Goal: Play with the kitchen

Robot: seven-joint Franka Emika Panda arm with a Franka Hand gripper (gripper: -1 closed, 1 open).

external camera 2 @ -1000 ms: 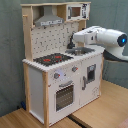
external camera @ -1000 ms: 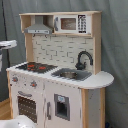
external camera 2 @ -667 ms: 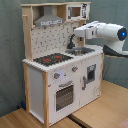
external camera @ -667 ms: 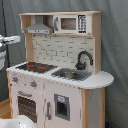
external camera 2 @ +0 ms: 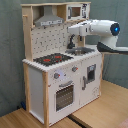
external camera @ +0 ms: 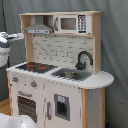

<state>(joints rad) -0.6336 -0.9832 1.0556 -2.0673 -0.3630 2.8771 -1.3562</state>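
I had the kitchen (external camera: 57, 75) filling the middle of the frame in both exterior views, standing on a wooden floor (external camera 2: 20, 119). In the second exterior view the arm (external camera 2: 100, 27) reached in from the upper right, and its pincer (external camera 2: 71, 33) hung in front of the kitchen, well short of the tiled back wall (external camera 2: 49, 41) and below the microwave (external camera 2: 75, 11). I could not tell whether the pincer was apart or together. In the first exterior view only a white piece of the arm showed at the left edge, beside the grey hood (external camera: 39, 29). The black-red hob (external camera: 35, 66) lay left of centre there, the black faucet (external camera: 82, 59) to its right, and the oven door (external camera: 27, 107) at lower left.
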